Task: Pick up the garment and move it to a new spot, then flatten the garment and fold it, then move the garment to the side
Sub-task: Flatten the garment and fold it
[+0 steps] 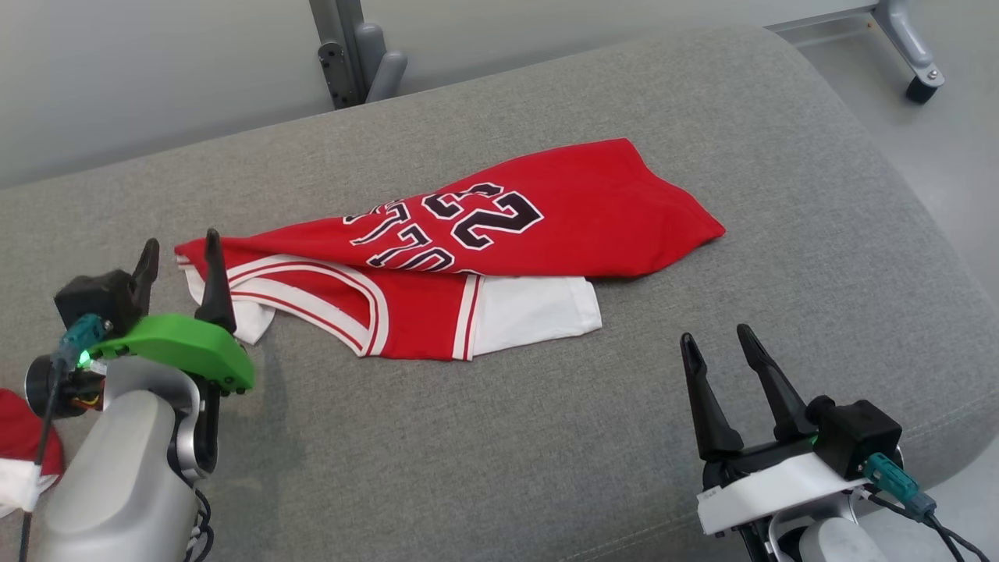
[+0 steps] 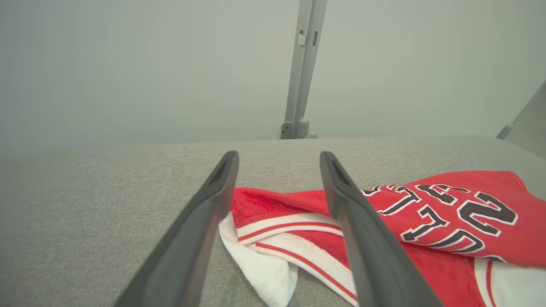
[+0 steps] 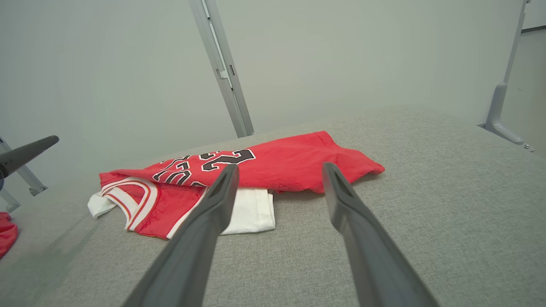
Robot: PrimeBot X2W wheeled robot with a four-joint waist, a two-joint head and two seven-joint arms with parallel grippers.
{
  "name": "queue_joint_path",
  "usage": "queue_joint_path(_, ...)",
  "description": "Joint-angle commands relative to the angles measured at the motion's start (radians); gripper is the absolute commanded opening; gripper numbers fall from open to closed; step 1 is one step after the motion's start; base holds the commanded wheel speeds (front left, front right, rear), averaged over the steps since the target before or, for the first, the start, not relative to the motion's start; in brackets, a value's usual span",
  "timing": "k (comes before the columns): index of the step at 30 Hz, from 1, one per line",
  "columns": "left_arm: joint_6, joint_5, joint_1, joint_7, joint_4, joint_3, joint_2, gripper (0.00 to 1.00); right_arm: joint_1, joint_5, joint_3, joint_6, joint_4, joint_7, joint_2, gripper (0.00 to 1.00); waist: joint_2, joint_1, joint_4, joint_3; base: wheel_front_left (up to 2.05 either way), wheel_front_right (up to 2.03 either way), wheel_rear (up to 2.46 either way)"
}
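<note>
While the jersey point(image 1: 546, 203) lies half-folded mid-cushion point(image 1: 468, 437) (white lining showing) | left hand point(image 1: 179, 242) spread at its left shoulder, pinching nothing | right hand point(image 1: 715, 336) spread, near right, apart from it | I judge the fold unfinished: I'd pinch both layers at one edge, lift low, lay evenly.

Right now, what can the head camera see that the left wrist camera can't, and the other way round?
Head view, not left wrist view: the right gripper, open above the grey cushion; a frame leg with a black caster on the floor; a second red and white cloth at the lower left edge.
Left wrist view, not head view: the grey metal post rising high up the wall; the head view cuts it off near its base.
Both: the numbered red jersey, the cushion, and the open left gripper at the jersey's armhole end, holding nothing.
</note>
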Motion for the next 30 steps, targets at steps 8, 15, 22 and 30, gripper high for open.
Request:
queue_joint_path(8,0.016,0.285,0.220,-0.002,-0.262,0.002,-0.052,1.00,0.021,-0.027,-0.009,0.000,0.004,-0.003,-0.002,1.00,0.0000,0.0000,0.020,-0.012,0.00,0.00,0.00)
queue_joint_path(15,-0.050,0.264,0.284,0.016,-0.164,-0.058,-0.181,1.00,0.003,-0.036,-0.002,0.000,0.004,-0.003,-0.002,1.00,0.0000,0.0000,0.010,-0.005,0.00,0.00,0.00)
queue_joint_path(22,-0.116,0.090,0.223,0.138,0.003,-0.040,-0.268,1.00,-0.002,-0.040,-0.006,0.000,-0.003,-0.003,-0.002,1.00,0.0000,0.0000,-0.022,0.022,0.00,0.00,0.00)
queue_joint_path(30,-0.136,-0.109,0.145,0.232,0.107,-0.051,-0.282,1.00,-0.026,-0.032,-0.001,0.000,-0.007,-0.003,-0.001,1.00,0.0000,0.0000,-0.062,0.055,0.00,0.00,0.00)
